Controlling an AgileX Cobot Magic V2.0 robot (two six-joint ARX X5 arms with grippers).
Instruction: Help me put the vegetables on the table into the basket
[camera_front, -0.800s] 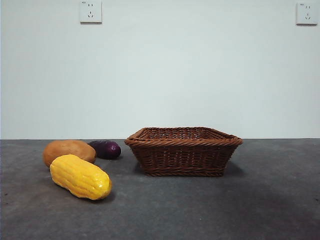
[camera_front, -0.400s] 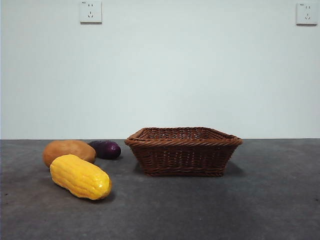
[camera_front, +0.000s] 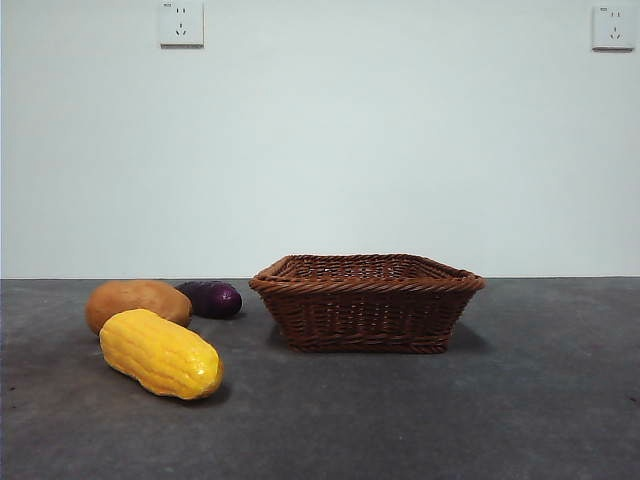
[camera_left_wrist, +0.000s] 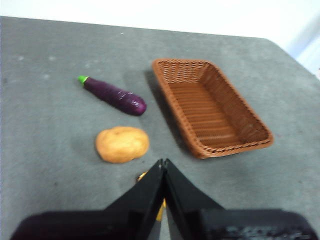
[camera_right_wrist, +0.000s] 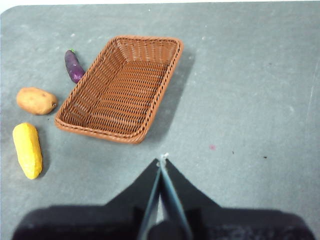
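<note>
Vegetables: corn (camera_front: 160, 353), potato (camera_front: 138, 302) and eggplant (camera_front: 211, 298) lie together on my table (camera_front: 480, 420), beside the basket (camera_front: 367, 300), which holds nothing. My left gripper (camera_left_wrist: 163, 165) hangs above the corn, jaws together. My right gripper (camera_right_wrist: 161, 161) hangs over bare table near the basket, jaws together.

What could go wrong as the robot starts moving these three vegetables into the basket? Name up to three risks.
1. The corn and potato lie close together, so gripping one may nudge the other.
2. Both look rounded and smooth, as does the eggplant, so each might slip or roll when pinched.
3. The left gripper hangs above the corn with its jaws shut; it must open before descending. The basket is light wicker and could shift if bumped.
</note>
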